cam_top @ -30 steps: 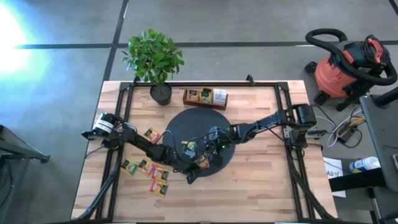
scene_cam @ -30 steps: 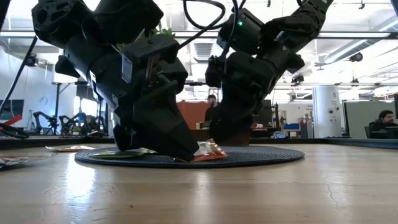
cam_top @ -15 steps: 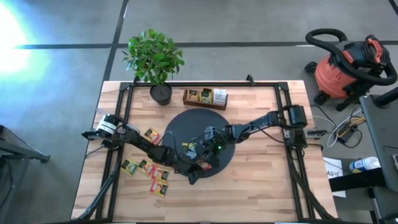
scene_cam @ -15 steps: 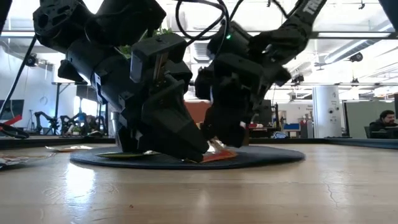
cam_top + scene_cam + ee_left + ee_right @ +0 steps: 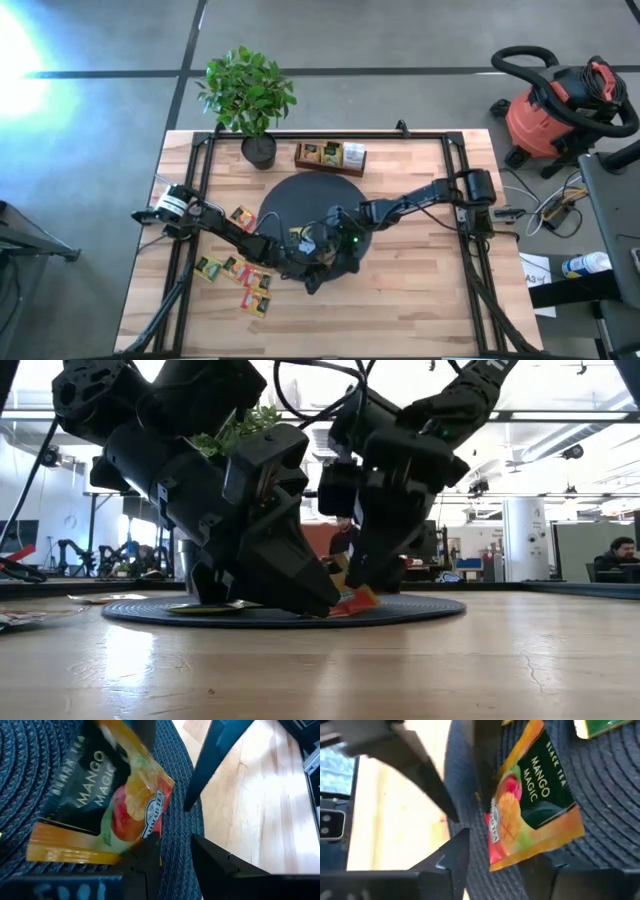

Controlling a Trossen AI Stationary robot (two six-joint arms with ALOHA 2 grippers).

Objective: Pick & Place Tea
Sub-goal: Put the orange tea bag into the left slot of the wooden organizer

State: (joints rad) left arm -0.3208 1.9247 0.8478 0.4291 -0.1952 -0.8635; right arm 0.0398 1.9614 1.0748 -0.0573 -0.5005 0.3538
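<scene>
An orange-and-green "Mango Magic" tea sachet (image 5: 530,815) lies near the black woven disc's (image 5: 300,200) near edge. It also shows in the left wrist view (image 5: 125,805). In the low view the sachet (image 5: 356,601) is tilted, one edge off the disc. My right gripper (image 5: 510,870) is open, a finger on either side of the sachet. My left gripper (image 5: 185,865) is open, low on the disc and facing my right gripper; the sachet lies beside one of its fingers. Another sachet (image 5: 298,237) lies flat on the disc. My left gripper's one finger (image 5: 150,857) lies against the sachet's near corner (image 5: 156,832), coming in low from the table's left. Its other finger is clear. My right gripper's fingers point steeply down; the sachet's raised edge (image 5: 570,842) seems to rest on one finger (image 5: 565,875). The other finger stands apart.
Several more sachets (image 5: 240,275) lie on the wood at the near left, and one (image 5: 243,215) lies left of the disc. A wooden compartment tray (image 5: 330,157) with sachets and a potted plant (image 5: 250,95) stand at the far edge. The near right of the table is bare wood.
My right gripper has moved a little toward the table's near side, closer to my left gripper. The mango sachet, which lay flat on the disc, now has one edge tipped up.
</scene>
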